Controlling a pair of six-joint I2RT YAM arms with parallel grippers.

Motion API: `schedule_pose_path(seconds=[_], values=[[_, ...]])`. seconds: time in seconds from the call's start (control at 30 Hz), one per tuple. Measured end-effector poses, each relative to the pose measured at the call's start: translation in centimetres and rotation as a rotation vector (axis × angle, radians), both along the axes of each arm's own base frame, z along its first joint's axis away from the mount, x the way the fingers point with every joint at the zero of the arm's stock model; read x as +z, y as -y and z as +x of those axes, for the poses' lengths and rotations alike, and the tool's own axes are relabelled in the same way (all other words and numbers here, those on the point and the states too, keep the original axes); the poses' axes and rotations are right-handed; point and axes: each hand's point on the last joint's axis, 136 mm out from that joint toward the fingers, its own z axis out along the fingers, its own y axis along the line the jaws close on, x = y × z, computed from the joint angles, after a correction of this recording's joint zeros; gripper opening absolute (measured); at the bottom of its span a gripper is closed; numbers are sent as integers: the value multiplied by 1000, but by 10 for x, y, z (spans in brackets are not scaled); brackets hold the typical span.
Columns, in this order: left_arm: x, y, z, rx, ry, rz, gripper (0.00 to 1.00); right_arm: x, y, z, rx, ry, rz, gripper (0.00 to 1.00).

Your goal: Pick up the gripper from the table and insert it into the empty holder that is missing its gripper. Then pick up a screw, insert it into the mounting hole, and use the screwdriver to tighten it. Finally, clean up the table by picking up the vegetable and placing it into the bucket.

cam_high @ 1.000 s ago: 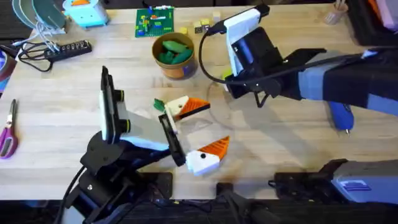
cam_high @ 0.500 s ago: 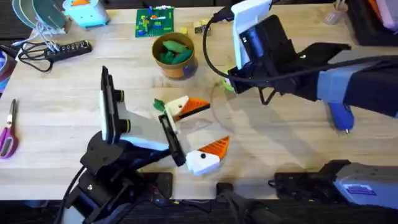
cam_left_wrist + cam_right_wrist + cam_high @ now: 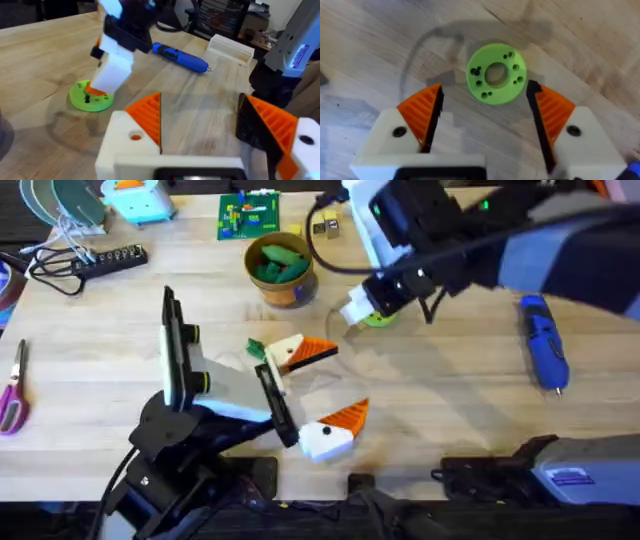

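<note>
My right gripper (image 3: 368, 313) hangs open just above a lime-green disc with holes (image 3: 381, 319). In the right wrist view the disc (image 3: 496, 74) lies between and beyond my orange pads (image 3: 422, 116). My left gripper (image 3: 345, 380) rests open near the table's middle, nothing between its fingers. A small dark green vegetable (image 3: 255, 348) lies beside its far finger. The orange bucket (image 3: 290, 288) stands behind it with green pieces inside. At the right lies the blue screwdriver (image 3: 543, 352), which the left wrist view shows as the screwdriver (image 3: 180, 56). The small orange gripper, holder and screw are out of view.
Pink-handled scissors (image 3: 12, 390) lie at the left edge, and a power strip (image 3: 100, 260) with cables at the back left. A green brick plate (image 3: 250, 215) and small blocks (image 3: 325, 225) sit at the back. Bare wooden table (image 3: 450, 400) stretches between the grippers and the screwdriver.
My right arm swung toward the back of the table and lifted off the screwdriver, which now shows whole. Its gripper now hangs over the lime-green disc. The left arm stayed still.
</note>
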Motion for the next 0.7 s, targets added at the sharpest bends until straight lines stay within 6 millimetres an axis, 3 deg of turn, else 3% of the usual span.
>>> schedule_pose_path(seconds=[0.1,0.23,0.33,0.43,0.7], values=[[0,0,0,0,0,0,992,4,-9,9,27,-31,-8,976],[0,0,0,0,0,0,992,-19,-17,8,56,-126,-38,974],[0,0,0,0,0,0,992,-40,-15,3,68,-186,-68,843],[0,0,0,0,0,0,992,-42,-18,5,73,-185,-59,651],[0,0,0,0,0,0,992,-36,-27,17,76,-130,-22,577]])
